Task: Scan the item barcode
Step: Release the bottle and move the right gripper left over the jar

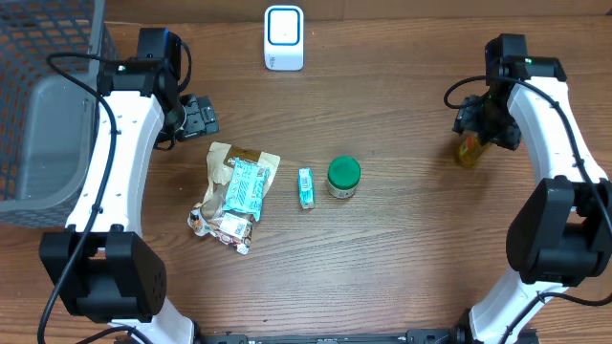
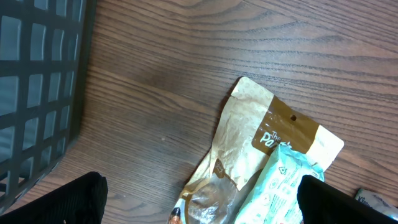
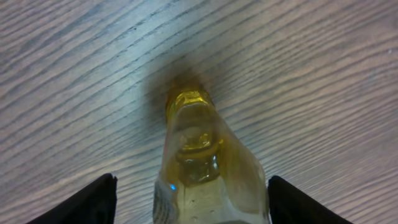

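Wood-grain desk all round, and at its right-hand edge sits the yellow-tinted bottle, cap end pointing down at the boards with a dark shadow pooled round it. Right gripper is directly over it, fingers straddling the body. The jaws are parted with daylight showing on one side, so it looks to have no real hold, and the bottle seems to rest on the desk by itself. Whether a barcode faces up can't be told from here.

White barcode scanner stands at the far edge, centre, well apart from the bottle. By the look of it, any scan means carrying the item across to it.

Out in the middle are a green-lidded jar, a small packet just beside it, then a heap of snack pouches, probably queued for their turn. Left gripper hovers by that heap, jaws spread wide, nothing between them. Dark mesh basket fills the far left corner.
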`<state>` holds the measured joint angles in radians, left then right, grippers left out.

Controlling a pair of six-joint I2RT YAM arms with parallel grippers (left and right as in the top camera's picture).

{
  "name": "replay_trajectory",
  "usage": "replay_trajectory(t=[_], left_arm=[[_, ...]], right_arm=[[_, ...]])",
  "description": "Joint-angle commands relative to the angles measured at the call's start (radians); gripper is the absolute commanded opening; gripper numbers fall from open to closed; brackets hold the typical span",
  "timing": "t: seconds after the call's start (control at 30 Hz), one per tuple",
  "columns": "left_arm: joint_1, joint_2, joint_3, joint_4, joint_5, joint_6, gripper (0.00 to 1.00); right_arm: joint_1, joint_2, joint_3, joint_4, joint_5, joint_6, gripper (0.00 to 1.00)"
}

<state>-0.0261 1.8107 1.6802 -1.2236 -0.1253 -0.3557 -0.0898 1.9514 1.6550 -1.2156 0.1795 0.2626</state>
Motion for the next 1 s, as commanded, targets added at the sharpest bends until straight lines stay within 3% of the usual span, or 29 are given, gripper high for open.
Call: replay_trajectory(t=[0.0,0.23,0.43,0.63,0.83,0.97], left_arm=[[-0.007,0.001,0.016,0.001,-0.013,0.012,1.0],[-0.007,0.001,0.016,0.001,-0.013,0.012,1.0],[-0.007,0.001,0.016,0.001,-0.013,0.012,1.0],[-0.007,0.001,0.016,0.001,-0.013,0.012,0.99],[-0.007,0.001,0.016,0.001,-0.013,0.012,0.99],[-0.007,0.001,0.016,0.001,-0.013,0.012,1.0]], right_arm=[[0.0,-0.013,-0.001,-0.001,-0.001,0.003,0.81],[0.001,-0.028,0.126,-0.098,0.001,0.004,0.97],[0.049,-0.057,0.316,-0.253,-0.193,0.002,0.98],[0.138,-0.059,0.3,-0.28,-0.406,0.0,0.98],[0.298,-0.058,0.248,-0.274,-0.397,0.1,0.98],[0.406,-0.058,0.214,-0.254,-0.266,0.22,1.0]])
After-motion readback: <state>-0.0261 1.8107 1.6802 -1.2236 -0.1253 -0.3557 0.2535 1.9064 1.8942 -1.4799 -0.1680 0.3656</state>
